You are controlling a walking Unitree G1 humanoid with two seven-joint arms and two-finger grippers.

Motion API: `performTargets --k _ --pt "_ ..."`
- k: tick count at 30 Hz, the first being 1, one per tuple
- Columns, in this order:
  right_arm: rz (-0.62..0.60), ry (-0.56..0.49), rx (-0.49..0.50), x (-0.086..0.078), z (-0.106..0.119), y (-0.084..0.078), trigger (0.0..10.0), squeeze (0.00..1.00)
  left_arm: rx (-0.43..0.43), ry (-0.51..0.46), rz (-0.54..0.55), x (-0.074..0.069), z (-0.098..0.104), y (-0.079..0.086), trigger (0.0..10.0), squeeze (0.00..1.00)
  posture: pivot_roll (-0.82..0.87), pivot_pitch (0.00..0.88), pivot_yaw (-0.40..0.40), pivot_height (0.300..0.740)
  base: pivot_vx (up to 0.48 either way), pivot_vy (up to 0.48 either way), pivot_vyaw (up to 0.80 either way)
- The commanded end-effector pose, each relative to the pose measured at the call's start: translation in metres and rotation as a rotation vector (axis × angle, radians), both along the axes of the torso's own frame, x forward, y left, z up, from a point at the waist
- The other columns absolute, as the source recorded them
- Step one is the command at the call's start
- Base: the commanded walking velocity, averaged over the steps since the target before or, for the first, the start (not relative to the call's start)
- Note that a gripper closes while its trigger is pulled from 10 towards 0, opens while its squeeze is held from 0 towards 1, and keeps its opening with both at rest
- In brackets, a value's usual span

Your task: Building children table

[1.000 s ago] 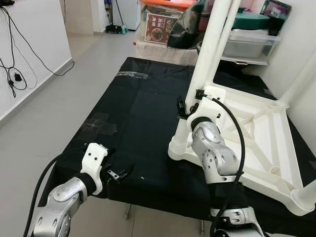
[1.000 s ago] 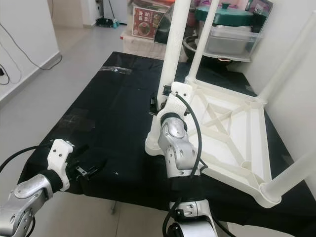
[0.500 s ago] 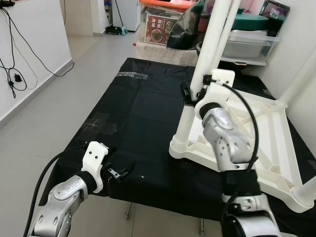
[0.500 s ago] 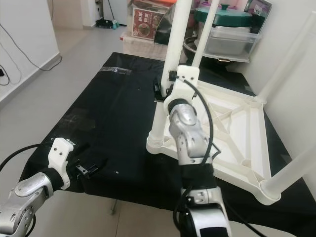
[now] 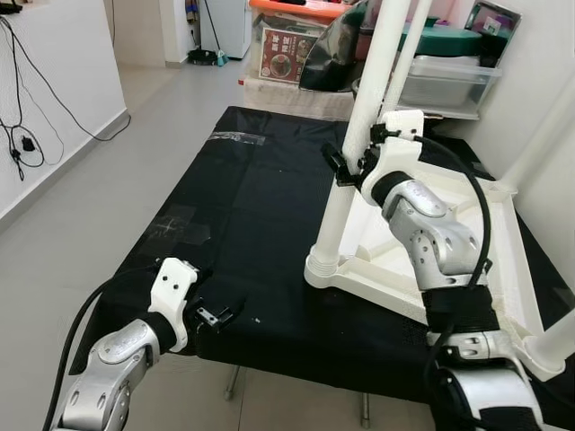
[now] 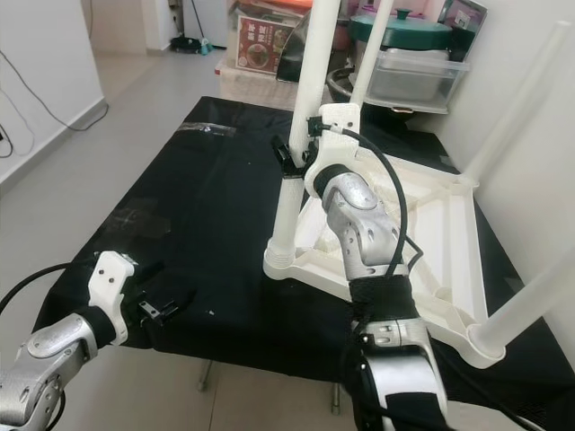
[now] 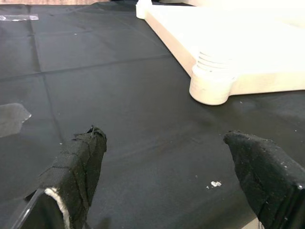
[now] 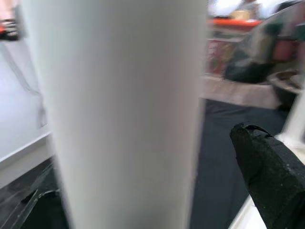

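Two grippers are in play, and the nearer one is the left gripper [image 5: 218,315], resting at the near edge of the black cloth-covered table [image 5: 243,206] with its fingers [image 7: 78,162] spread apart and nothing between them. Ahead of that gripper, across a stretch of bare black cloth, lies the near corner of the white children's table [image 5: 467,260], turned upside down with its ribbed underside facing up. A ribbed socket at that corner carries an upright white table leg [image 5: 355,144]. Higher up this leg sits the right gripper [image 5: 346,166], its two black fingers set one on each side of the white tube; whether they press on it or merely bracket it cannot be told. In the right wrist view the leg stands directly in front of the camera, with one fingertip [image 8: 269,167] beside it. Beyond the right gripper another white leg rises from the far corner, and past the table end stand boxes and a clear storage bin [image 5: 449,76].
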State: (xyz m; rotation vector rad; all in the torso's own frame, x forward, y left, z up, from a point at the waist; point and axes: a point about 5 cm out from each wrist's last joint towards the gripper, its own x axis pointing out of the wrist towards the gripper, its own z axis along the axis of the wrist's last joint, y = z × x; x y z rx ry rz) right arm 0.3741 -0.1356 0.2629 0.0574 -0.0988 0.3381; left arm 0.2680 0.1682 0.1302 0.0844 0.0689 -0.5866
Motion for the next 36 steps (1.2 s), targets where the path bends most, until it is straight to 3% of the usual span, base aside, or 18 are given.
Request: performTargets --k 1,10,11,12,15,16,17,18,19,20,36 --pt "0.093 -0.005 -0.034 0.004 0.002 0.002 10.0 0.00 0.003 0.009 -0.018 0.000 -0.004 -0.004 10.0 0.00 0.08 0.000 -0.125 0.740 0.000 0.000 0.00" --pt "0.303 -0.033 -0.151 0.007 0.001 0.004 10.0 0.00 0.003 0.009 -0.017 -0.001 -0.004 -0.004 10.0 0.00 0.08 0.000 -0.132 0.740 0.000 0.000 0.00" --pt "0.312 -0.035 -0.155 0.008 0.002 0.003 9.8 0.00 0.003 0.009 -0.017 -0.001 -0.004 -0.004 10.0 0.00 0.08 0.000 -0.132 0.740 0.000 0.000 0.00" --pt "0.325 -0.036 -0.156 0.010 0.002 0.002 8.0 0.00 0.003 0.009 -0.017 -0.001 -0.004 -0.004 10.0 0.00 0.09 0.000 -0.134 0.740 0.000 0.000 0.00" --pt "0.337 -0.037 -0.157 0.012 0.002 0.000 8.0 0.00 0.002 0.008 -0.018 -0.001 -0.004 -0.005 10.0 0.00 0.09 0.000 -0.134 0.740 0.000 0.000 0.00" --pt "0.337 -0.031 -0.172 0.015 0.000 -0.002 6.2 0.00 0.002 0.008 -0.017 -0.001 -0.005 -0.005 10.0 0.00 0.09 0.000 -0.139 0.740 0.000 0.000 0.00" --pt "0.337 -0.031 -0.172 0.015 0.000 -0.002 6.2 0.00 0.002 0.008 -0.017 -0.001 -0.005 -0.005 10.0 0.00 0.09 0.000 -0.139 0.740 0.000 0.000 0.00" --pt "0.335 -0.026 -0.182 0.017 -0.002 -0.004 4.8 0.00 0.003 0.008 -0.016 -0.001 -0.005 -0.004 10.0 0.00 0.10 0.000 -0.141 0.740 0.000 0.000 0.00" --pt "0.335 -0.026 -0.182 0.017 -0.002 -0.004 4.8 0.00 0.003 0.008 -0.016 -0.001 -0.005 -0.004 10.0 0.00 0.10 0.000 -0.141 0.740 0.000 0.000 0.00" --pt "0.340 -0.022 -0.186 0.019 -0.004 -0.006 0.0 0.00 0.004 0.008 -0.014 -0.001 -0.005 -0.004 10.0 0.00 0.10 0.000 -0.142 0.740 0.000 0.000 0.00" --pt "0.341 0.011 -0.187 0.022 -0.015 -0.014 0.0 0.00 0.004 0.012 -0.016 -0.003 -0.007 -0.005 10.0 0.00 0.10 0.000 -0.145 0.740 0.000 0.000 0.00"
